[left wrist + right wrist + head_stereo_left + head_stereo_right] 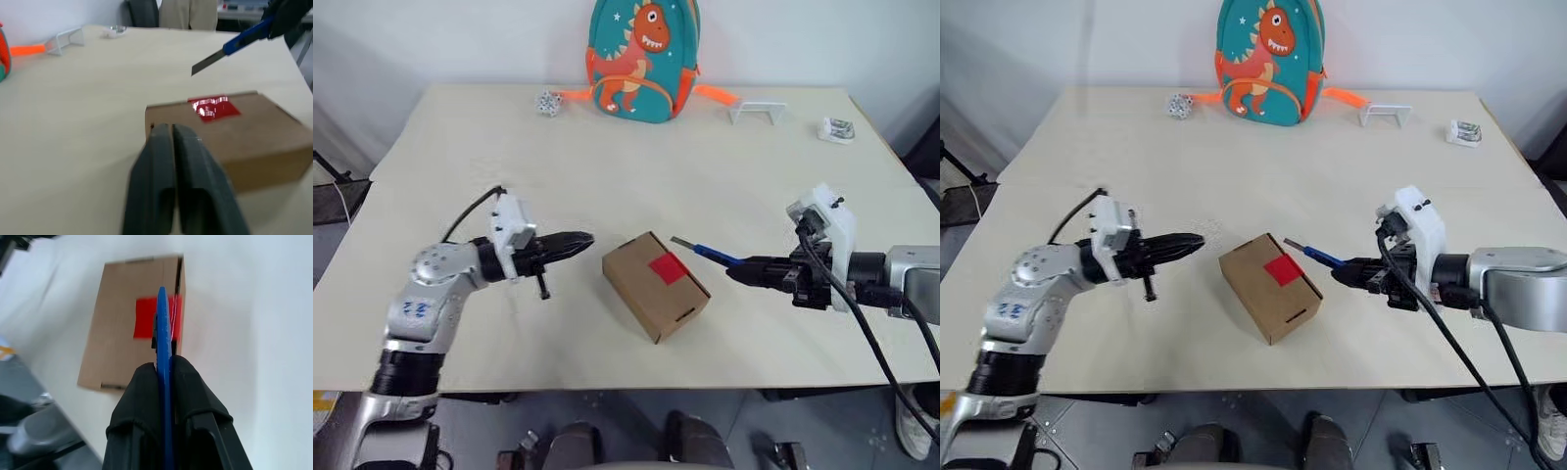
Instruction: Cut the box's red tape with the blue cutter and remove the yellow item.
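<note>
The box (654, 284) lies closed on the table's near middle, with the red tape (668, 267) on its top. My right gripper (742, 270) is shut on the blue cutter (715, 256), whose grey blade (682, 242) points at the box from the right, a little short of the tape. In the right wrist view the blue cutter (163, 357) lines up over the red tape (146, 324). My left gripper (582, 238) is shut and empty, just left of the box, apart from it. The yellow item is hidden.
A teal dinosaur backpack (641, 59) stands at the table's far edge, with a small patterned ball (547, 103) to its left. A white wire stand (757, 112) and a small clip-like object (836, 129) lie at the far right.
</note>
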Controlling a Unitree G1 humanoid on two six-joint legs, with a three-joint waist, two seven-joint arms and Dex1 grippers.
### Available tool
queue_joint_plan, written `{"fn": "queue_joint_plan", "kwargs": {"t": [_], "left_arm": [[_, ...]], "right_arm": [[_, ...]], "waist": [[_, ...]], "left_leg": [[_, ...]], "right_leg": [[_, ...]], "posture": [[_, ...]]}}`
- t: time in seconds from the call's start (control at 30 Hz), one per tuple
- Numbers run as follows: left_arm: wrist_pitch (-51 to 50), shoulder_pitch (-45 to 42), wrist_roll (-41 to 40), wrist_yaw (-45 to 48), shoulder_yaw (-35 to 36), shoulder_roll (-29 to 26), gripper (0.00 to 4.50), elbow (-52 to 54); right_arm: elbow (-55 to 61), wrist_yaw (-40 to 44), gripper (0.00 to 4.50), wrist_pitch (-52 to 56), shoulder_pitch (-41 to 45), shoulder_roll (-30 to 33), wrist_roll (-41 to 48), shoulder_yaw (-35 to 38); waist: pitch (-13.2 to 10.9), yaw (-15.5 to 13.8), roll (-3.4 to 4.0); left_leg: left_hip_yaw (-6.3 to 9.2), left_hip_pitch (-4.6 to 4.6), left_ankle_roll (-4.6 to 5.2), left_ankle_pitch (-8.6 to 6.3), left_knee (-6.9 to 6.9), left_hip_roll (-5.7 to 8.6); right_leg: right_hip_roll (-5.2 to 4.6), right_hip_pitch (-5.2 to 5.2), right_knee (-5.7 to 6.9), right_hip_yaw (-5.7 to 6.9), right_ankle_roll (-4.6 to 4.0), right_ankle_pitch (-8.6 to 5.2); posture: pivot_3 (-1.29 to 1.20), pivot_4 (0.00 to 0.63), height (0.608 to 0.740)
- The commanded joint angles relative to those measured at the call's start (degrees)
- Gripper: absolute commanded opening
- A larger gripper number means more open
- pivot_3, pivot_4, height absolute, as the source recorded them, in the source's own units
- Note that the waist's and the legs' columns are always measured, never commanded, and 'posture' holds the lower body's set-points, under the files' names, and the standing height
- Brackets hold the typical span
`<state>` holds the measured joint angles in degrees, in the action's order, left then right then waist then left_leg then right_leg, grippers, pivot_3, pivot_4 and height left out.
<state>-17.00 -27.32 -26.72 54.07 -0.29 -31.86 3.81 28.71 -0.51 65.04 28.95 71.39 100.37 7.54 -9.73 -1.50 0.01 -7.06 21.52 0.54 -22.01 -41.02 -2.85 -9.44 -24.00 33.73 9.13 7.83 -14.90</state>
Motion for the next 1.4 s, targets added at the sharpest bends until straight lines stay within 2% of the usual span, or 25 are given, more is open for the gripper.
{"fn": "queue_joint_plan", "kwargs": {"t": [0.03, 0.17, 0.37, 0.6, 1.4], "left_arm": [[0.3, -1.8, 2.4, -1.2, -1.8, 1.0, 0.0, 0.5], [-0.5, -3.1, 6.1, -2.9, -6.1, 3.6, 0.0, -0.3], [-1.9, -3.2, 8.6, -3.9, -8.4, 4.9, 0.0, -0.1], [-3.2, -4.2, 11.7, -5.8, -10.2, 6.7, 0.0, -1.3], [-6.3, -2.0, 12.9, -6.0, -12.1, 6.7, 0.0, 1.8]], "right_arm": [[2.3, -3.8, 0.08, -2.3, 1.7, 0.6, 1.7, -0.2], [3.5, -11.0, 0.08, -4.1, 2.0, 1.0, 5.1, -3.3], [4.4, -20.7, 0.08, -7.9, 2.2, 1.5, 9.6, -5.8], [6.5, -27.4, 0.08, -10.9, 4.1, -0.1, 12.6, -11.5], [7.2, -32.7, 0.08, -12.7, 3.3, -4.4, 11.1, -17.8]], "waist": [[0.0, 0.1, -0.05], [0.0, 0.1, -0.05], [0.0, 0.1, -0.07], [0.0, 0.0, -0.07], [0.0, 0.0, -0.06]], "left_leg": [[0.0, 0.0, 0.0, 0.0, 0.01, 0.0], [-0.01, 0.0, -0.01, 0.0, 0.03, 0.0], [0.0, 0.01, 0.0, 0.0, 0.01, 0.0], [0.02, 0.02, 0.0, 0.0, -0.01, 0.0], [0.03, 0.01, 0.0, 0.0, -0.02, -0.01]], "right_leg": [[0.0, 0.0, 0.0, 0.0, 0.0, 0.0], [0.0, 0.0, 0.0, 0.02, 0.0, 0.0], [0.0, 0.0, -0.01, 0.02, 0.0, 0.0], [0.0, 0.0, -0.02, 0.02, 0.0, 0.0], [0.0, 0.0, 0.0, 0.01, 0.0, 0.0]], "posture": [[0.0, 0.15, 0.74], [0.0, 0.15, 0.74], [0.0, 0.15, 0.74], [0.0, 0.15, 0.74], [0.0, 0.15, 0.74]]}}
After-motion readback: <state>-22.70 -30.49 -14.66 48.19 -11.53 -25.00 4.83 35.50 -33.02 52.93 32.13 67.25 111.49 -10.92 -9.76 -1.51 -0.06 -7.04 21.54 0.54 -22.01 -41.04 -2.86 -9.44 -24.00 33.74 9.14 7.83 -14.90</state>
